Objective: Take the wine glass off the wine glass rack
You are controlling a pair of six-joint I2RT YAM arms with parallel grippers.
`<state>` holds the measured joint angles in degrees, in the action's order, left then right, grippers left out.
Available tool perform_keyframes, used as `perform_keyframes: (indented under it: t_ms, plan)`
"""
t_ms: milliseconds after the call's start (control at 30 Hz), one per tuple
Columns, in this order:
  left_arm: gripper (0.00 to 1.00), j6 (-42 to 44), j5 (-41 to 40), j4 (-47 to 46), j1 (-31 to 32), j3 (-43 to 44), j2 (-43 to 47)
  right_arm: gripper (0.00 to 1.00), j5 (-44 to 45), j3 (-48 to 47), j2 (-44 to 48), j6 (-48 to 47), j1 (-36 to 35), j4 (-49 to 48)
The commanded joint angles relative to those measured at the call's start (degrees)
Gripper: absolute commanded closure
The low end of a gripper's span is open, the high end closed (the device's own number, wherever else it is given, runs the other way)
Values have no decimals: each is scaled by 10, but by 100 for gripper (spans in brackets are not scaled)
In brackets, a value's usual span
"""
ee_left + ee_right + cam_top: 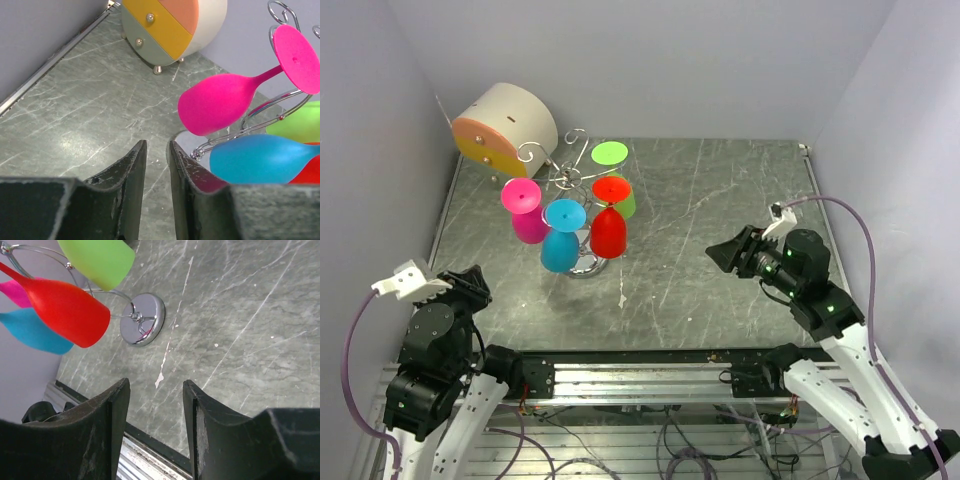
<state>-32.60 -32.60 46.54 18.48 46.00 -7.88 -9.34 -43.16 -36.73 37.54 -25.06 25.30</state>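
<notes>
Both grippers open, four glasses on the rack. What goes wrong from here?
1. The pink glass, blue glass, red glass and green glass hang close together; reaching for one may bump a neighbour off its hook.
2. The wine glass rack stands on one small round base; a sideways pull could tip it.
3. The left gripper is open only narrowly, likely too little for a bowl; the right gripper stands wider.

Overhead + wrist cams, common rack
</notes>
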Motion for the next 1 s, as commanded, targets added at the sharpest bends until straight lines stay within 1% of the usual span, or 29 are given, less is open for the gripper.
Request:
perform_keyframes:
  t_ms: [0, 100, 167, 233, 400, 567, 667, 767, 867, 967]
  plan:
    - [61, -9, -21, -9, 5, -4, 7, 52, -31, -27, -24, 2, 3, -33]
    - [52, -13, -26, -6, 5, -1, 6, 52, -42, -84, -70, -6, 3, -30]
    - [50, -16, -30, -3, 5, 0, 5, 52, -39, -132, -110, -10, 3, -18]
    - [50, -18, -32, -1, 5, 0, 6, 52, -35, -208, -155, -12, 3, -2]
    - [52, -20, -35, 0, 5, 0, 8, 52, -36, -341, -262, 10, 4, 24]
    - [54, -21, -35, 1, 5, 1, 9, 52, -66, -467, -368, 25, 4, 29]
    - [55, -21, -36, 1, 5, 0, 12, 53, -94, -508, -415, 34, 4, 14]
    - [56, -21, -36, 1, 5, 0, 15, 55, -143, -542, -465, 44, 4, -3]
    - [56, -22, -37, 2, 5, 1, 15, 60, -192, -555, -508, 58, 3, -34]
    - [57, -22, -37, 2, 5, 1, 14, 61, -214, -574, -541, 58, 3, -48]
